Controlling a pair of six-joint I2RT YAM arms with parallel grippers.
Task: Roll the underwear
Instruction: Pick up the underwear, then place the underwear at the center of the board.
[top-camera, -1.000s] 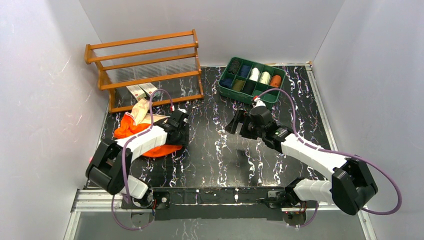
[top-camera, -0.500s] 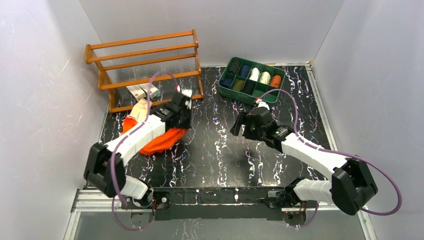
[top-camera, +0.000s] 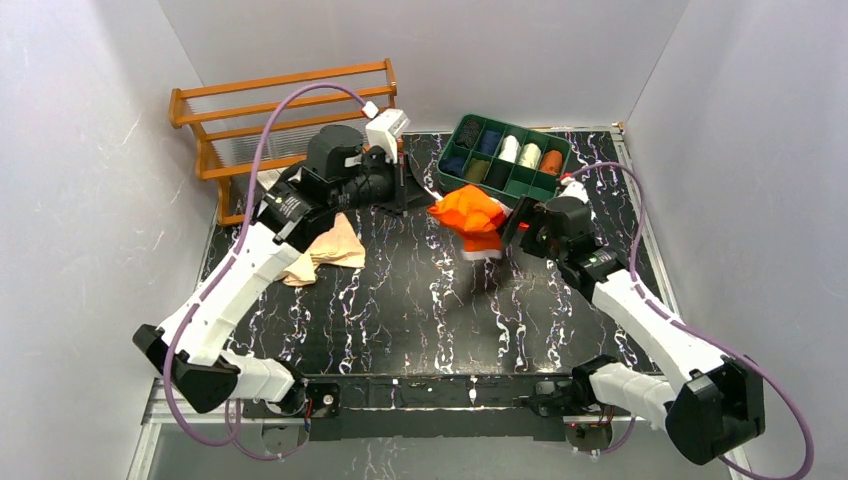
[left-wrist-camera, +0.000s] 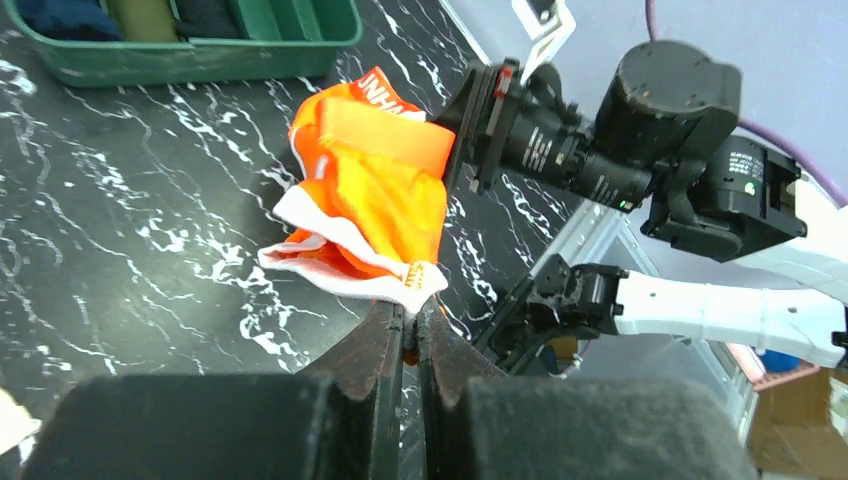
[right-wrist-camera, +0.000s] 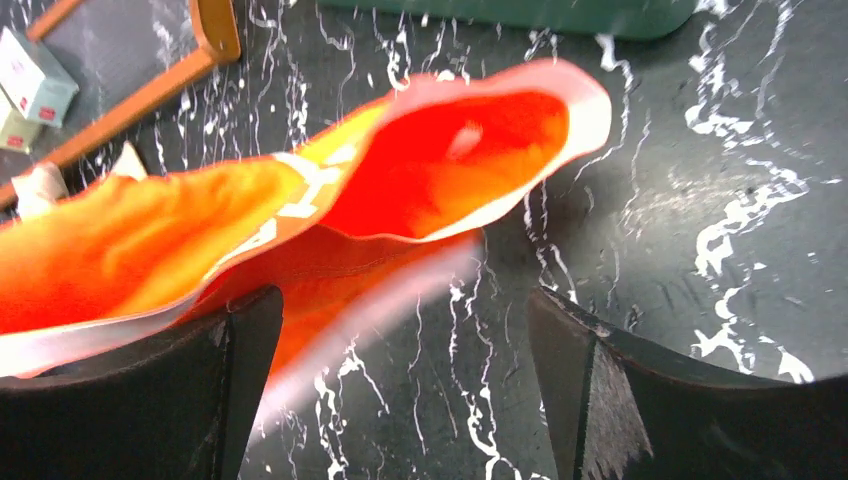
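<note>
The bright orange underwear (top-camera: 470, 212) with white trim hangs crumpled above the table, just in front of the green tray. My left gripper (top-camera: 425, 203) is shut on its white-trimmed edge; the left wrist view shows the jaws (left-wrist-camera: 410, 310) pinching that trim below the bunched orange cloth (left-wrist-camera: 380, 190). My right gripper (top-camera: 512, 228) stands open right beside the cloth. In the right wrist view the orange fabric (right-wrist-camera: 180, 240) hangs behind the left finger (right-wrist-camera: 240, 360), with nothing gripped between the fingertips (right-wrist-camera: 400, 300). The tan underwear (top-camera: 325, 250) lies flat on the table at the left.
A green compartment tray (top-camera: 566, 152) with several rolled garments sits at the back right. A wooden rack (top-camera: 290, 110) stands at the back left, with small white boxes (right-wrist-camera: 35, 80) at its foot. White walls close in both sides.
My left gripper shut on the orange underwear, lifted it off the tan one and swung it right toward the tray. My right gripper drew back to the right, staying open.
</note>
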